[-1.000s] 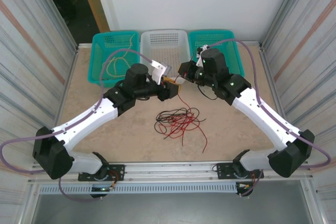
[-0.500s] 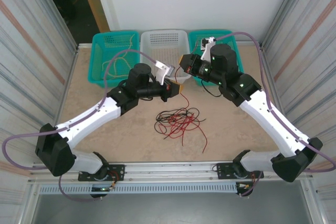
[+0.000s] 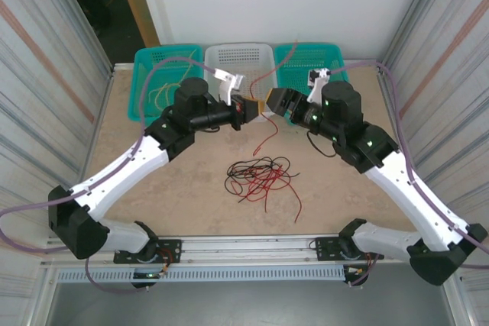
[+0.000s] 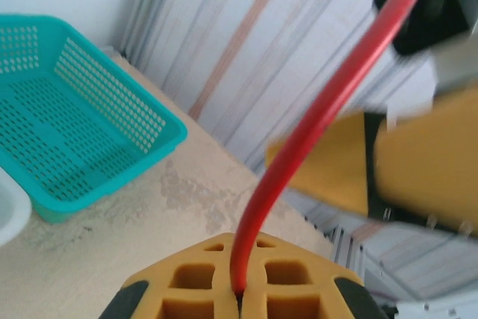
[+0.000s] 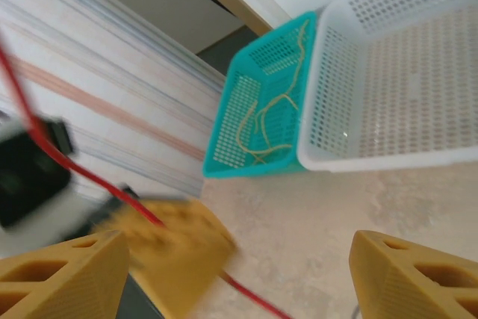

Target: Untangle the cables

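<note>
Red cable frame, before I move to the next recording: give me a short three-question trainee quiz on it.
1. True or false: the left tool is shut on the red cable.
2. Fill in: the right tool is ____ (open or shut).
3. Where is the yellow cable?
A. held by the left tool
B. lying in the left teal basket
C. held by the right tool

Key: 1 true; 2 open; 3 B.
</note>
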Controlling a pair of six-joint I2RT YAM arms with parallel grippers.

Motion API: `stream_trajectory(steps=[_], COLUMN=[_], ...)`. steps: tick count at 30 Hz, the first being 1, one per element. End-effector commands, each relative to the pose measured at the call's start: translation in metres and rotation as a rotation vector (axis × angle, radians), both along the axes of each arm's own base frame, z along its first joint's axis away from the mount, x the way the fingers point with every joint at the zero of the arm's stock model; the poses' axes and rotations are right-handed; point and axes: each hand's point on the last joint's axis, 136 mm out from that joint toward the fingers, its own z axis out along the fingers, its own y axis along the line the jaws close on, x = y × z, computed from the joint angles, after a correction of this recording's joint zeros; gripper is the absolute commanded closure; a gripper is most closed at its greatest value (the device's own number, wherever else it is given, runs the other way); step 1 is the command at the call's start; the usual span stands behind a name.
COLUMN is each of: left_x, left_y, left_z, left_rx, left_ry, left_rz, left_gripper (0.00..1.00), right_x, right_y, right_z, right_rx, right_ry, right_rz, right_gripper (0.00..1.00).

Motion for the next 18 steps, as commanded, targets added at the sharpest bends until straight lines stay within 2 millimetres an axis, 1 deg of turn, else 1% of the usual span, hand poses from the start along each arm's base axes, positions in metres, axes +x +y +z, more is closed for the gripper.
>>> stream_trajectory(steps=[1,3,4,6,9,11,13,15,18], left_x=[0.007,0.011,0.013,0.022,0.052,0.077,0.104,0.133,0.172], left_y=[0.018,0.022,0.024,0.029,0.039,0.045,0.051,0.058,0.061], left_z=[0.058,0.074,0.083,0.094,0.100,0.096,0.088,0.073,0.049], left_rx=[-0.140,-0.179,-0.186,-0.158,-0.095,-0.064,-0.039,-0.007,0.018], left_ry=[-0.024,-0.037,-0.056,-0.090,-0.092,-0.075,-0.066,-0.026,0.034], left_rz=[0.063,0.072,0.083,0.126,0.218,0.269,0.313,0.363,0.398], left_gripper=[1.00,1.00,1.00,1.00,1.00,1.00,1.00,1.00,1.00], right_x=[-0.011,-0.013,-0.018,-0.021,-0.027,-0.032,-0.036,-0.039,-0.043], right_y=[-0.011,-0.011,-0.015,-0.020,-0.025,-0.029,-0.034,-0.040,-0.050], right_z=[-0.025,-0.043,-0.048,-0.063,-0.085,-0.097,-0.104,-0.110,-0.119], right_rx=[-0.043,-0.045,-0.039,-0.051,-0.077,-0.095,-0.108,-0.123,-0.151], right_ry=[0.031,0.062,0.072,0.109,0.157,0.183,0.199,0.210,0.231], right_rz=[-0.017,-0.017,-0.025,-0.041,-0.054,-0.061,-0.073,-0.090,-0.122], right_gripper=[0.24,0.24,0.24,0.25,0.26,0.26,0.27,0.27,0.27])
